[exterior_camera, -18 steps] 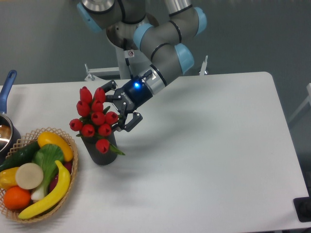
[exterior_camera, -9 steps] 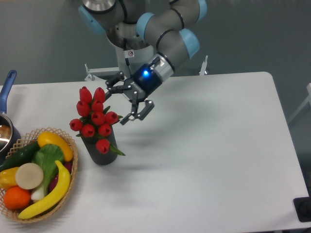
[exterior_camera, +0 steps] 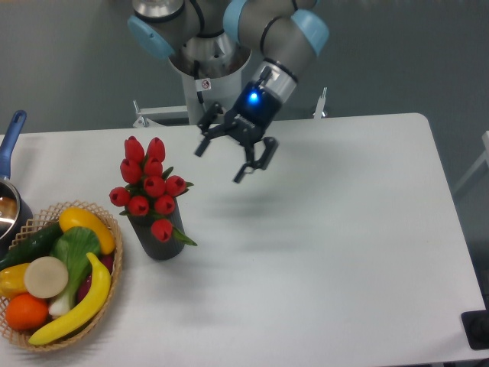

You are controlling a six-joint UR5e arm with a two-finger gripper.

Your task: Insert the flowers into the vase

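The flowers (exterior_camera: 149, 186), a bunch of red tulip buds with green leaves, stand in the vase (exterior_camera: 161, 238), a dark cylinder on the left half of the table. Only the lower part of the vase shows below the blooms. My gripper (exterior_camera: 220, 160) hangs open above the table, up and to the right of the bunch, well apart from it, with nothing between its fingers. A blue light glows on its wrist.
A wicker basket (exterior_camera: 107, 267) full of fake fruit and vegetables sits at the front left, close to the vase. A blue-handled pot (exterior_camera: 9, 195) pokes in at the left edge. The arm's base stands behind the table's far edge.
The open gripper has drawn away from the flowers, moving back and to the right. The bunch has stayed standing in the vase.
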